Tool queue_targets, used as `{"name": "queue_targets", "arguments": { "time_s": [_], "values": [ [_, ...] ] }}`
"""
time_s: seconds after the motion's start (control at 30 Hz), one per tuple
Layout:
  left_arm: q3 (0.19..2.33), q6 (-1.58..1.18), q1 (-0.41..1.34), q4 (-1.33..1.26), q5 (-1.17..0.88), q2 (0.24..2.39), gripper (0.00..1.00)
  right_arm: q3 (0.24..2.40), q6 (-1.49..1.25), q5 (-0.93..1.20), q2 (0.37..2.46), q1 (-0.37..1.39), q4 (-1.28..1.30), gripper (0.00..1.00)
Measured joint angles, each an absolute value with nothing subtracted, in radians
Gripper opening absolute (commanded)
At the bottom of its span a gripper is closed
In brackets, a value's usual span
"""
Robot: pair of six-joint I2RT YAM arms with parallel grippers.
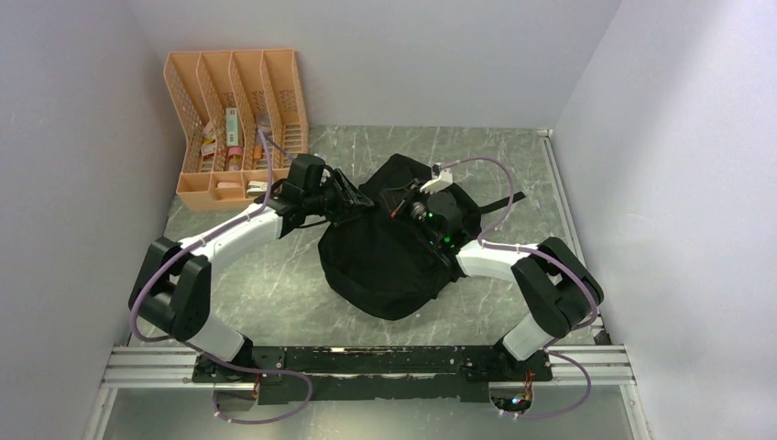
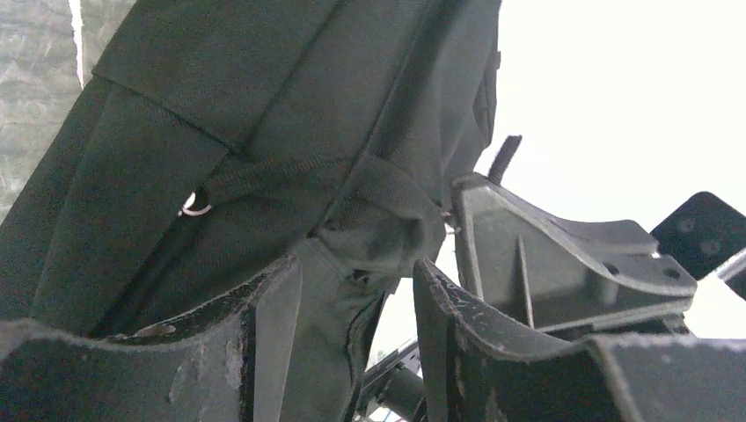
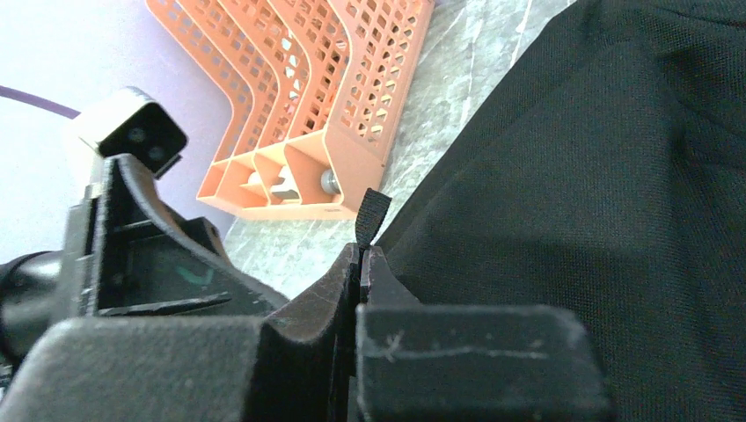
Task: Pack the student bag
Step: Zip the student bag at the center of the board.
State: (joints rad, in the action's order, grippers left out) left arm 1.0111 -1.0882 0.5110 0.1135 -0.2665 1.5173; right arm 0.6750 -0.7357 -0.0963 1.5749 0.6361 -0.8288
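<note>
The student bag [image 1: 389,257] lies slumped on the grey marbled table [image 1: 266,284], directly below and ahead of both grippers, which meet over its far upper edge. The right gripper [image 3: 361,257] has its two fingers pressed flat together on a thin black tab [image 3: 371,214] of webbing, which stands up just past the fingertips. The bag's black cloth fills everything to the right of this gripper and lies right against that side of it. Just beside it on the left sits the left gripper [image 2: 356,268]. Its fingers stand apart, with a fold of the bag's dark fabric rising between them. The fold lies against one finger [image 2: 264,334], while a bright gap shows between it and the other finger, so nothing is pinched there. Above and beyond these fingertips the bag's panel stretches upward, crossed by a seam, with a small silver ring [image 2: 195,207] off to the left of the fold. Beyond the left gripper and off to its left, an orange mesh desk organiser [image 1: 234,110] stands upright on the table by the side wall, apart from the bag. Small items [image 1: 229,142] sit in its compartments, too small to make out
</note>
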Motion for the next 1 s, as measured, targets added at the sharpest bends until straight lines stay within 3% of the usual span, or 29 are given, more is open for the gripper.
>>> {"name": "queue_targets", "arguments": {
  "time_s": [0.8,1.0],
  "values": [
    [1.010,-1.270,0.519,0.006,-0.274,1.574,0.52,0.643,-0.738,-0.081,1.564,0.630,-0.870,0.00],
    [1.010,-1.283,0.521,-0.014,-0.277,1.592,0.35,0.637,-0.738,-0.078,1.558,0.627,-0.870,0.00]
  ]
}}
